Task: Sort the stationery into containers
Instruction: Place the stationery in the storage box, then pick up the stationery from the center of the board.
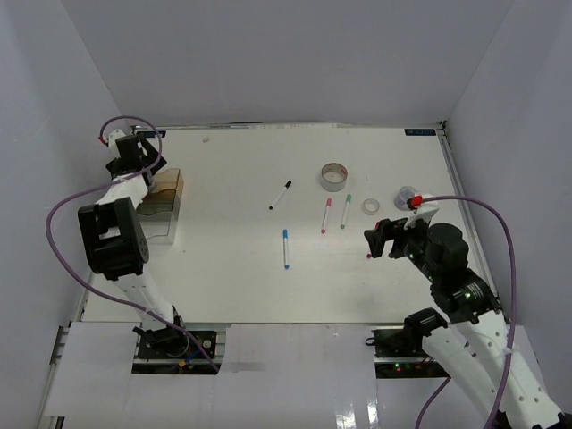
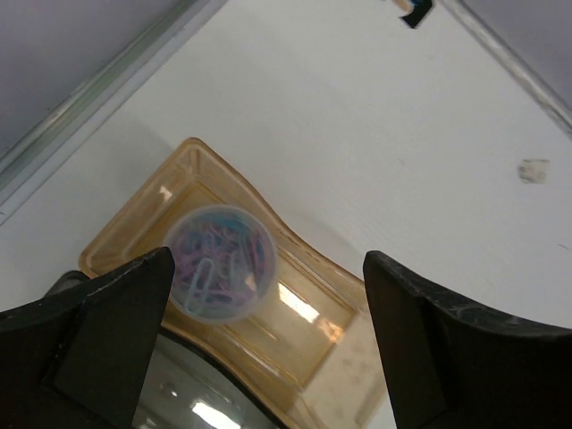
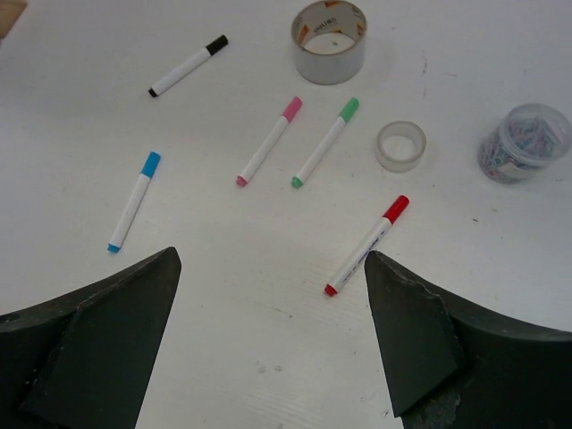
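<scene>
My left gripper [image 1: 150, 170] is open and empty, above the far end of the amber box [image 1: 166, 214]. In the left wrist view a clear jar [image 2: 221, 262] of paper clips sits in the box [image 2: 322, 308], between my spread fingers [image 2: 116, 304]. My right gripper [image 3: 273, 295] is open and empty well above the table, with the red marker [image 3: 367, 245] by its right finger. Beyond lie the blue [image 3: 134, 201], black [image 3: 188, 65], pink [image 3: 268, 141] and green [image 3: 324, 143] markers, the large tape [image 3: 329, 40], the small tape [image 3: 399, 146] and a second jar [image 3: 523, 143].
The white table [image 1: 232, 268] is walled on the left, back and right. The box stands by the left wall. In the top view the markers [image 1: 286, 248], tapes [image 1: 334, 176] and second jar [image 1: 407, 195] lie mid-table to right, ahead of my right gripper [image 1: 377, 239].
</scene>
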`<action>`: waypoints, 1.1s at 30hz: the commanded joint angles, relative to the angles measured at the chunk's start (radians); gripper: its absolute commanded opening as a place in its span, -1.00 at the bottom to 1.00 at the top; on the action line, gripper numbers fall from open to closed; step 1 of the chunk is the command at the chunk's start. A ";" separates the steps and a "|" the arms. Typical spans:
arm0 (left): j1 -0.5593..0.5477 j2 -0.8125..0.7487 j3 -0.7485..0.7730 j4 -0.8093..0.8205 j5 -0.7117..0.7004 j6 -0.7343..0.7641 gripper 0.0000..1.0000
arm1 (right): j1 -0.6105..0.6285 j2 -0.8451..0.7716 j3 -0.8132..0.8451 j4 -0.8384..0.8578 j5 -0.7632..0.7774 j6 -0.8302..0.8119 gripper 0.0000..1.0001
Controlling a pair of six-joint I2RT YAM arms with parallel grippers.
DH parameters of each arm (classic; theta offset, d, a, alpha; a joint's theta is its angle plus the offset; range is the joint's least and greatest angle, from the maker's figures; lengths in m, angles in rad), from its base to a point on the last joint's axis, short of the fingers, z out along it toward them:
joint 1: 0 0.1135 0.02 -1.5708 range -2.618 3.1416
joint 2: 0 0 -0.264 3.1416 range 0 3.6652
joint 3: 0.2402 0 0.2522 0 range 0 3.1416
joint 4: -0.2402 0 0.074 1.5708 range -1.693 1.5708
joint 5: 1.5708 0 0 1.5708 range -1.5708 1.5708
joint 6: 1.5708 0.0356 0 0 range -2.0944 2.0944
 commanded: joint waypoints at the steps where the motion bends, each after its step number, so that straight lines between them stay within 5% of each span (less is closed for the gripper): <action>1: 0.003 -0.168 0.059 -0.071 0.165 -0.029 0.96 | 0.006 0.119 0.105 -0.037 0.173 0.056 0.80; 9: -0.095 -0.409 -0.026 -0.171 0.452 0.029 0.96 | -0.011 0.509 0.254 0.007 0.466 0.174 0.80; 15: -0.274 -0.586 -0.256 -0.199 0.537 0.140 0.96 | -0.167 0.794 0.374 0.092 0.421 0.180 0.81; 22: -0.328 -0.845 -0.494 -0.168 0.515 0.178 0.96 | -0.316 0.974 0.414 0.192 0.352 0.157 0.81; 33: -0.336 -0.857 -0.485 -0.199 0.419 0.189 0.96 | -0.422 1.219 0.503 0.228 0.232 0.120 0.81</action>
